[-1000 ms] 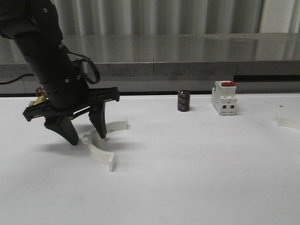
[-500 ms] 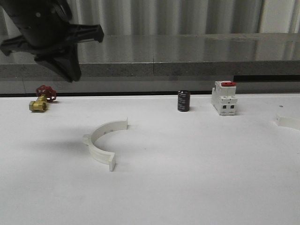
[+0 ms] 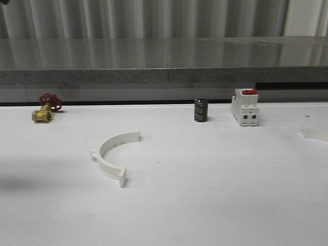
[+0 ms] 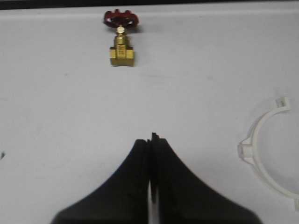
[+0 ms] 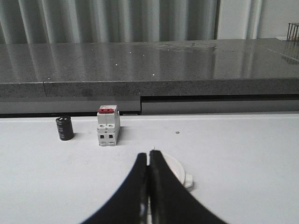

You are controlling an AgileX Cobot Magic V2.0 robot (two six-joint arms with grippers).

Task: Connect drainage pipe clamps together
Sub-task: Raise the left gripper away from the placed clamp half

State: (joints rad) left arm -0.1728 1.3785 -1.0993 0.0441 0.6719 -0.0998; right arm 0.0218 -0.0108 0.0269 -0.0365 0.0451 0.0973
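One drainage pipe clamp half (image 3: 119,139), a white half-ring, lies flat on the white table left of centre. A second clamp half (image 3: 315,133) lies at the table's far right edge, cut off by the frame. In the left wrist view the first clamp half (image 4: 246,151) lies off to one side of my left gripper (image 4: 152,139), which hovers above bare table, shut and empty. In the right wrist view my right gripper (image 5: 148,154) is shut and empty, and the other clamp half (image 5: 176,170) lies just behind its fingertips, partly hidden by them.
A brass valve with a red handwheel (image 3: 45,108) (image 4: 121,46) sits at the back left. A black cylinder (image 3: 200,110) (image 5: 64,128) and a white breaker with a red top (image 3: 245,106) (image 5: 108,126) stand at the back centre-right. A grey ledge (image 3: 169,61) runs behind the table.
My left arm, which stood over the left clamp half with open jaws, has risen out of the front view. The clamp half has stayed where it lay.
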